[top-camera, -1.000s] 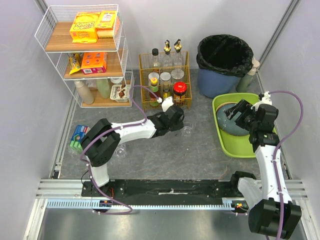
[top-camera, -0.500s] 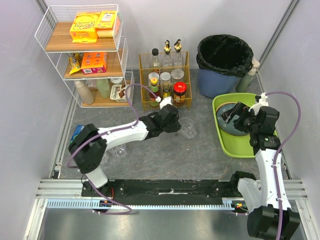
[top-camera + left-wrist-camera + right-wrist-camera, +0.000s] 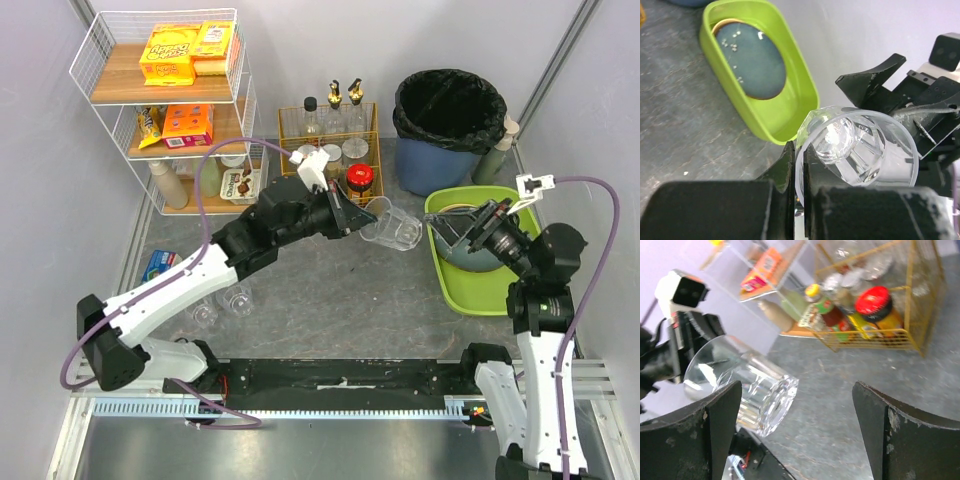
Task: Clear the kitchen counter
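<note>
Top external view: a dark grey, mottled tabletop [image 3: 330, 300] spreads between the 2 arms, wider than anything on it. Near its left side stand 2 small clear glasses [image 3: 238, 298]. Right of them, the left pincer [image 3: 352, 222] is clenched on the rim wall of a clear tumbler [image 3: 392, 230], held in the air above the middle of the tabletop. The left wrist view shows 1 finger inside the mouth and 1 outside.

The tumbler lies on its side. Its long axis runs left to right, with the mouth toward the left arm and the thick base toward the right arm. It looks rigid, smooth and breakable, and the base is probably the heavy end. A rim pinch may therefore slip or twist, and a hold across the ribbed body would be steadier.

Further right, the right pincer [image 3: 455, 232] is spread wide and grasps nothing, with the base just in front of its jaws. Beneath it, a lime-green tray [image 3: 450, 295] holds a dark plate [image 3: 470, 258].
</note>
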Robot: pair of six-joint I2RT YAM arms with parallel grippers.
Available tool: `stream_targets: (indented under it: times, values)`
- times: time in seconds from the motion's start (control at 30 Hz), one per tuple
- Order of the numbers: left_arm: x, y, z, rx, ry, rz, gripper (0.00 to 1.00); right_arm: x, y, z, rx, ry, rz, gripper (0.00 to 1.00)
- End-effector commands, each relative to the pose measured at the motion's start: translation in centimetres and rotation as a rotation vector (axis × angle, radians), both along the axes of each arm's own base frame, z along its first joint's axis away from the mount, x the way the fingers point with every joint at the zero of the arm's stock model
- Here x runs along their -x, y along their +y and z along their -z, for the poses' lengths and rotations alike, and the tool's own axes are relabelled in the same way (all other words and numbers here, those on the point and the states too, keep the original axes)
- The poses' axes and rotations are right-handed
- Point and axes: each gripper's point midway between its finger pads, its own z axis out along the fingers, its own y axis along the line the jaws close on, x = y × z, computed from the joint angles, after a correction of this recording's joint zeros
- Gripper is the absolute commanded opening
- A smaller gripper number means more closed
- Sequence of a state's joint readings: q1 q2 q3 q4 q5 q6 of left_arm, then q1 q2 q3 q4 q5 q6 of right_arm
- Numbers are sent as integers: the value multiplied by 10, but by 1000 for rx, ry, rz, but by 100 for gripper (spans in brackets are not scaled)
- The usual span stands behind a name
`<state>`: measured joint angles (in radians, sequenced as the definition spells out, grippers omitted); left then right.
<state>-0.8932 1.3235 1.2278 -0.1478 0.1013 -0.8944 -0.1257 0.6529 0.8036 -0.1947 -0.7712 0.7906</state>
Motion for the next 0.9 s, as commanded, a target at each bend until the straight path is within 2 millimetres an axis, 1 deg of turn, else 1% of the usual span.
stream_targets:
  times: [0.0,0.17,0.27,0.3,0.4,0.43,0.5,0.6,0.7,0.8,0.87]
  values:
    - [18,7,-64,127,-82,64,2,24,19,-60,-133,-142,-120,98]
    - [28,8,-95,198,-109,101,2,31,28,-86,-185,-179,-185,98]
    - [27,7,-102,216,-114,102,2,37,32,-104,-226,-220,-224,98]
    - [28,5,-106,223,-124,109,2,40,33,-106,-238,-221,-237,98]
    - [29,2,-114,245,-147,133,2,42,36,-110,-263,-219,-254,98]
    - [29,-1,-116,246,-155,143,2,40,36,-108,-271,-205,-253,98]
    - [28,-3,-124,243,-192,154,2,33,39,-98,-279,-126,-271,98]
    - [28,-9,-138,264,-224,179,2,33,44,-92,-292,-85,-299,98]
    - [29,-17,-152,291,-237,214,2,36,46,-99,-320,-100,-324,98]
    - [27,-24,-157,313,-233,235,2,37,48,-110,-362,-117,-356,98]
    - [28,-29,-163,345,-242,254,2,36,48,-115,-408,-125,-381,98]
